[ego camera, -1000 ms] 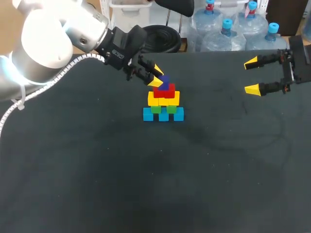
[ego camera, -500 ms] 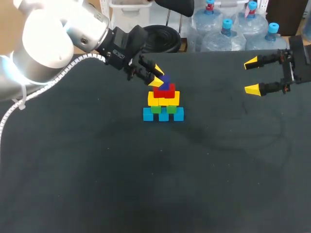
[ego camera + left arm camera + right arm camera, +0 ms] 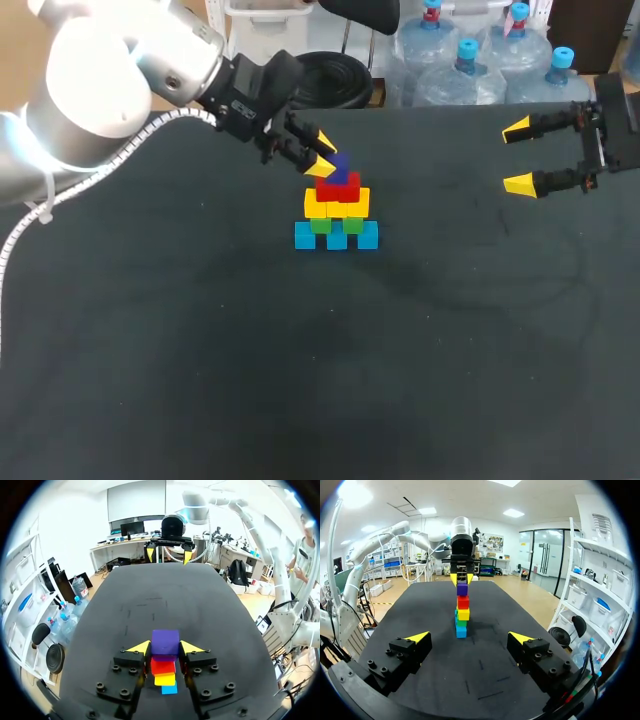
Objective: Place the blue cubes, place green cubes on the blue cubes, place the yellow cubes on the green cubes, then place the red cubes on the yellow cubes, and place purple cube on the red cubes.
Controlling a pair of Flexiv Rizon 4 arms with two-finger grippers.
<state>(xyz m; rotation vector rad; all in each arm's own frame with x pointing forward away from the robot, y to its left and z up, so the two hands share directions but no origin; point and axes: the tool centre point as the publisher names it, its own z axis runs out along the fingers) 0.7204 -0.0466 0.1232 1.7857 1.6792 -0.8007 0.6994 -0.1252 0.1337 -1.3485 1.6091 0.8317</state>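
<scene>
The left gripper (image 3: 165,647) clenched the purple cube (image 3: 165,641) from both sides as it sat atop the red cubes (image 3: 338,188), above the yellow cubes (image 3: 337,205), green cubes (image 3: 336,225) and blue cubes (image 3: 337,237) on the table (image 3: 300,350); the right gripper (image 3: 518,156) hung well apart, fingers spread wide

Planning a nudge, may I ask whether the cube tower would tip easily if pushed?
Probably tippy: the cube tower stands five layers tall, narrowing to one purple cube on top. The cubes look merely stacked, so a side push would likely scatter them.
</scene>
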